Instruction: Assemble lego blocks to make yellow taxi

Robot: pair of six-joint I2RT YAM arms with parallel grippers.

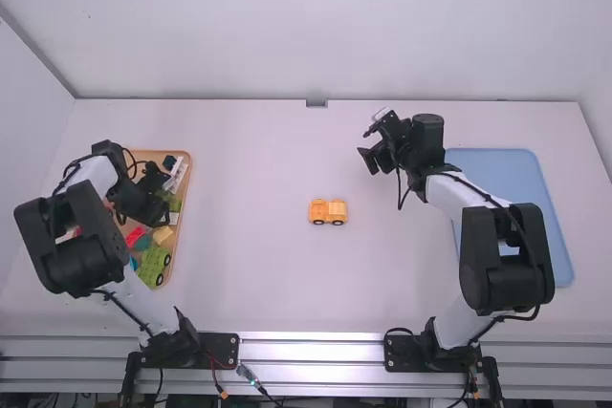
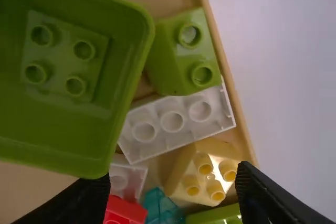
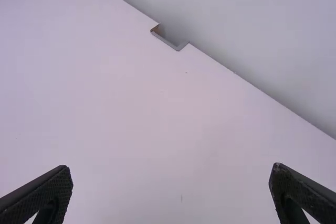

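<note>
- We hold our left gripper's (image 1: 159, 204) two jaws apart above one tan tray (image 1: 187, 179).
- Our right gripper's (image 1: 369, 145) two jaws stand apart above the table (image 1: 258, 284).
- In the tan tray, we count four tubes on one yellow block (image 2: 210, 182), three on one white brick (image 2: 176, 121).
- One yellow vehicle (image 1: 328, 212), two wheels showing, sits mid-table.
- One blue tray (image 1: 507, 169) lies at our right.

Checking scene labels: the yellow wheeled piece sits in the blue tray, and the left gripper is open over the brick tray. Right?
No: the high view shows the yellow wheeled piece on the table, not in the blue tray. The left gripper is open over the brick tray, as stated.
</note>
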